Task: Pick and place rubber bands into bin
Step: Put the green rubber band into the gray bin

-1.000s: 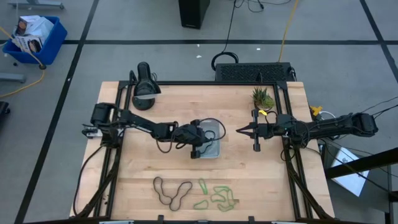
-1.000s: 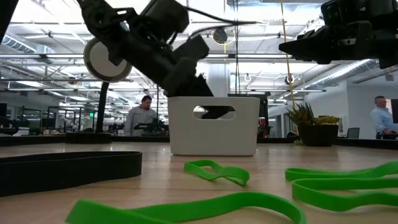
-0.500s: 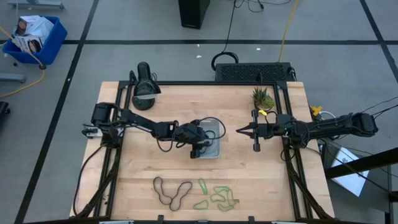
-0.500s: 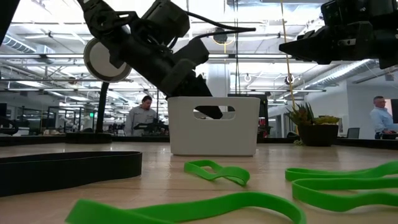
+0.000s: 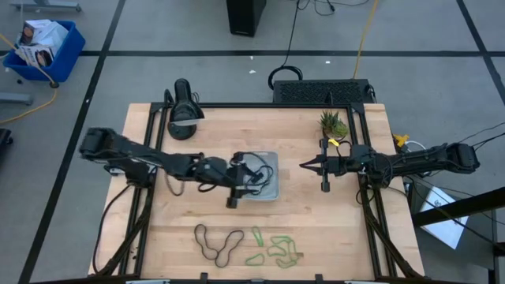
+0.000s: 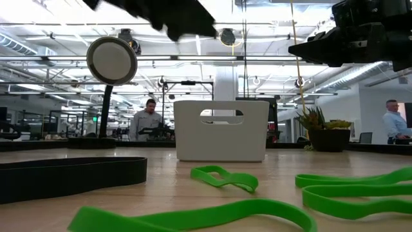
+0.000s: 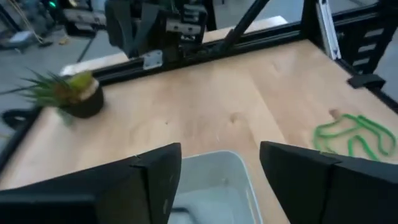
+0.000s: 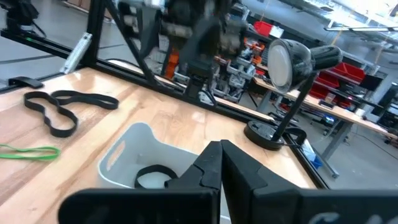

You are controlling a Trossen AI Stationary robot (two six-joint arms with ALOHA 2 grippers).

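The bin (image 5: 264,175) sits near the table (image 5: 316,229) centre, w/ one dark rubber band (image 8: 155,172) already lying inside it (seen in the right wrist view). The left hand (image 5: 234,188) is at the bin's left edge, toward the front, above the table; its fingers (image 7: 155,174) are spread wide apart w/ nothing between them, the bin's rim showing in the gap. The right hand (image 5: 309,166) hangs in the air to the right of the bin, well apart from it, pointing at it; its fingers (image 8: 211,168) are pressed together & hold nothing. The other rubber bands lie along the table's front edge: the dark bands (image 5: 218,242) left of centre, in a twisted figure-eight, & the green bands (image 5: 276,249) just beside them to the right, some overlapping. In the low view the green loops (image 6: 224,177) lie flat in front of the bin, w/ a dark band (image 6: 71,175) at the side. A small potted plant (image 5: 333,123) stands near the back edge toward the right corner, and a round lamp (image 5: 185,110) near the back left corner. People are visible in the room behind the table.
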